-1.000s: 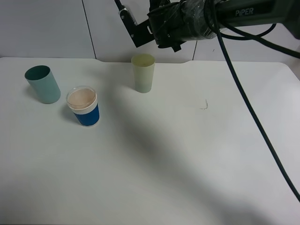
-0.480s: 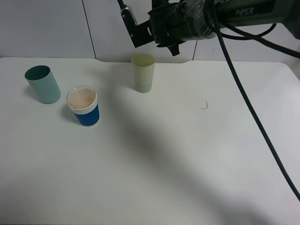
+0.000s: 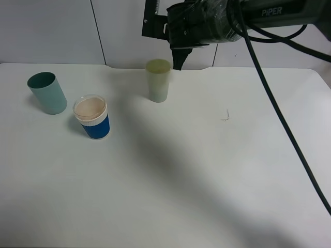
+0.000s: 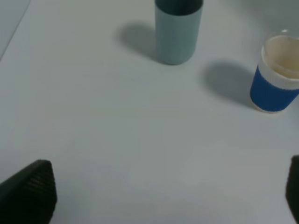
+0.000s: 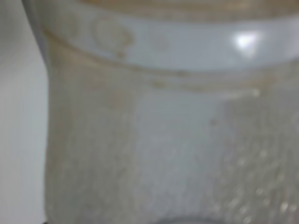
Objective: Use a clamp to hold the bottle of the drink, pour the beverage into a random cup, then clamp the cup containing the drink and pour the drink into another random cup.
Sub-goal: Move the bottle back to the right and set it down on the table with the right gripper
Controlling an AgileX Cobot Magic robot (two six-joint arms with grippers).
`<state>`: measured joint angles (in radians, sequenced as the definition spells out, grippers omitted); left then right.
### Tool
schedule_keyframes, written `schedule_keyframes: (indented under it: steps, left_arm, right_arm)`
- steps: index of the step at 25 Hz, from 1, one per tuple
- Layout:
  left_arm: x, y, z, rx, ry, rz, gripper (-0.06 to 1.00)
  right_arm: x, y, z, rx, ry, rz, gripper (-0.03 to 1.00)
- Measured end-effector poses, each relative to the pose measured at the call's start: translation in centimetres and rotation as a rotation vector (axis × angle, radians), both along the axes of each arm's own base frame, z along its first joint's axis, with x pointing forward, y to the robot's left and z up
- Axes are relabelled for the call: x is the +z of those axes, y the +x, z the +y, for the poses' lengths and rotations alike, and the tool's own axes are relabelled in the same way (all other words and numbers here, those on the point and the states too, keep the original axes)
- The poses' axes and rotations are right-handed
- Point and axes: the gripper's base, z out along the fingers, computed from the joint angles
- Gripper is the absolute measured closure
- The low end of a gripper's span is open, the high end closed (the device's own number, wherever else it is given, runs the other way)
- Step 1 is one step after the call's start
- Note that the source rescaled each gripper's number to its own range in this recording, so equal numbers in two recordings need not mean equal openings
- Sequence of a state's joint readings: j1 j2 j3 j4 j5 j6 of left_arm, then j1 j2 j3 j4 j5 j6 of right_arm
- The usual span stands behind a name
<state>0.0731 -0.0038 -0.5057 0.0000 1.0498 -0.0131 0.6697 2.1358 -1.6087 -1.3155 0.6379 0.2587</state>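
While the right gripper [image 3: 175, 44], jaws unseen, hangs by the pale green cup [image 3: 158, 82] at twelve o'clock with the translucent bottle [image 5: 154, 140] filling its camera, a mis-aimed tilt could spill drink onto the table [image 3: 207, 181]; the left gripper [image 4: 163, 191] gapes.

Table [image 3: 207, 170]: one, white, matt top, rounded far corners, filling nearly the whole high view; the same pale surface [image 4: 117, 140] fills the left wrist view.
Mark [image 3: 226, 115]: small dark scratch on the tabletop, right of centre.
Wall [image 3: 51, 31]: just behind the table's far edge, light grey-white flat panels.
Seams [image 3: 98, 31]: thin dark vertical lines between panels, one to the left, another further right.
Light: even and diffuse, from above; no hard highlights on the table.
Shadow [image 3: 155, 150]: broad, soft-edged, lying diagonally across the tabletop from the far middle towards the near right.
Floor, windows: out of view.
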Motion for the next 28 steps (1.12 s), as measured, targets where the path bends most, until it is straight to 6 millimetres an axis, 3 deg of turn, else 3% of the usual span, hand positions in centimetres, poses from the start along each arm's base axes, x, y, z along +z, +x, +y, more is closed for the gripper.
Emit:
schedule_keyframes:
  steps: [13,22,28]
  left_arm:
    - [0.0,0.0,0.0,0.0,0.0,0.0,-0.06]
    - [0.0,0.0,0.0,0.0,0.0,0.0,-0.06]
    - [0.0,0.0,0.0,0.0,0.0,0.0,-0.06]
  right_arm:
    - [3.5,0.7,-3.6,-0.179,0.364,0.057,0.97]
    - [3.3,0.8,-4.0,-0.25,0.581,0.154,0.97]
    - [2.9,0.8,-4.4,-0.279,0.632,0.22,0.97]
